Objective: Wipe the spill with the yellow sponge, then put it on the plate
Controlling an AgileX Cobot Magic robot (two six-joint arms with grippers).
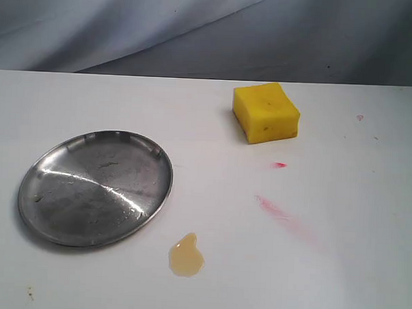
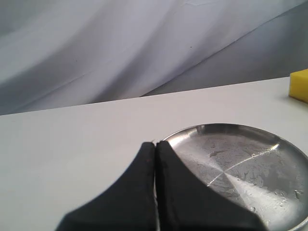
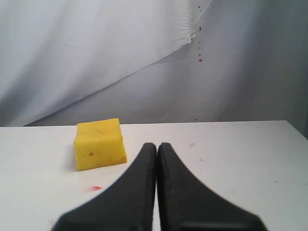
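Exterior view: I see the yellow sponge [image 1: 266, 112], a porous foam block with dark specks, sitting toward the far right of the white table [image 1: 365, 271]. The plate [image 1: 95, 189], round, shallow, scuffed shiny metal, lies at the left, well apart from the sponge. The spill [image 1: 186, 255], a small glossy amber teardrop, sits just beside the plate's near-right rim. A red dot [image 1: 279, 164] and a pinkish streak [image 1: 279, 212] mark the table nearer than the sponge.

Left wrist view: left gripper [image 2: 155, 147] has its black jaws pressed together, holding nothing. The plate lies just past the fingertips. Only a corner of the sponge shows at the frame edge, far from the jaws.

Right wrist view: right gripper [image 3: 157, 147] is likewise clenched and empty. The sponge rests on the table beyond the tips, offset to one side, not touching them.
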